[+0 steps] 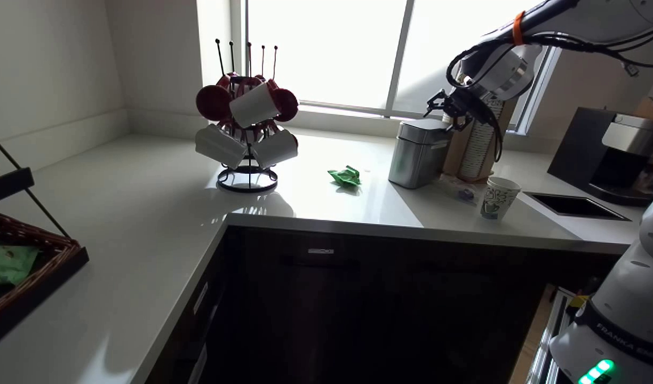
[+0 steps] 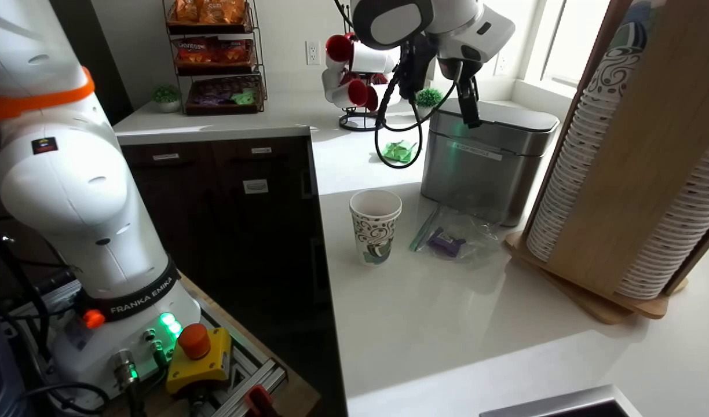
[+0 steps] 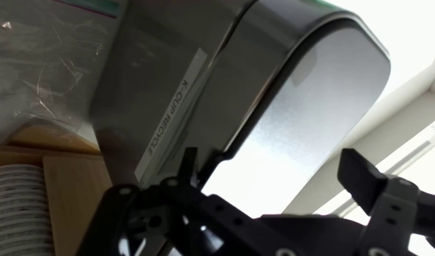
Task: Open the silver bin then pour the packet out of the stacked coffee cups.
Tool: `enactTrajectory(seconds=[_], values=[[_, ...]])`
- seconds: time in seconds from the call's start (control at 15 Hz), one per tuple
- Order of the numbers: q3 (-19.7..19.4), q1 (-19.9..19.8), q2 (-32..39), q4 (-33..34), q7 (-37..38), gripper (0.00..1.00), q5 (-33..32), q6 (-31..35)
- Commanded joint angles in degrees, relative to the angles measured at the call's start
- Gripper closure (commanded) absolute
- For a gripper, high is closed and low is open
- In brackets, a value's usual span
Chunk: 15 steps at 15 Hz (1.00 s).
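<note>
The silver bin (image 1: 416, 162) stands upright on the counter with its lid down; it also shows in an exterior view (image 2: 476, 174) and in the wrist view (image 3: 203, 92), with a K-CUP RECYCLE label. A patterned white paper cup (image 2: 376, 231) stands upright on the counter, also in an exterior view (image 1: 499, 200); its rim looks doubled, like stacked cups. I see no packet in its visible inside; its bottom is hidden. My gripper (image 1: 442, 118) is open and empty at the bin's lid; in the wrist view the fingers (image 3: 274, 167) straddle the lid end. Contact is unclear.
A wooden holder (image 2: 632, 202) with tall cup stacks stands beside the bin. A clear bag with a purple packet (image 2: 446, 243) lies between bin and cup. A green packet (image 1: 347, 176), a mug rack (image 1: 248, 170), a snack rack (image 2: 221, 69) and a coffee machine (image 1: 588, 154) are around.
</note>
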Motion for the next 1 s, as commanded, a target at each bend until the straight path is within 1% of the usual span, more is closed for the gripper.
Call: enactTrajectory(seconds=[0.0, 0.93], values=[[0.09, 0.49, 1.75, 1.43, -2.4, 0.0, 3.16, 2.08], [0.09, 0.34, 0.11, 1.03, -7.05, 0.0, 6.37, 1.96]])
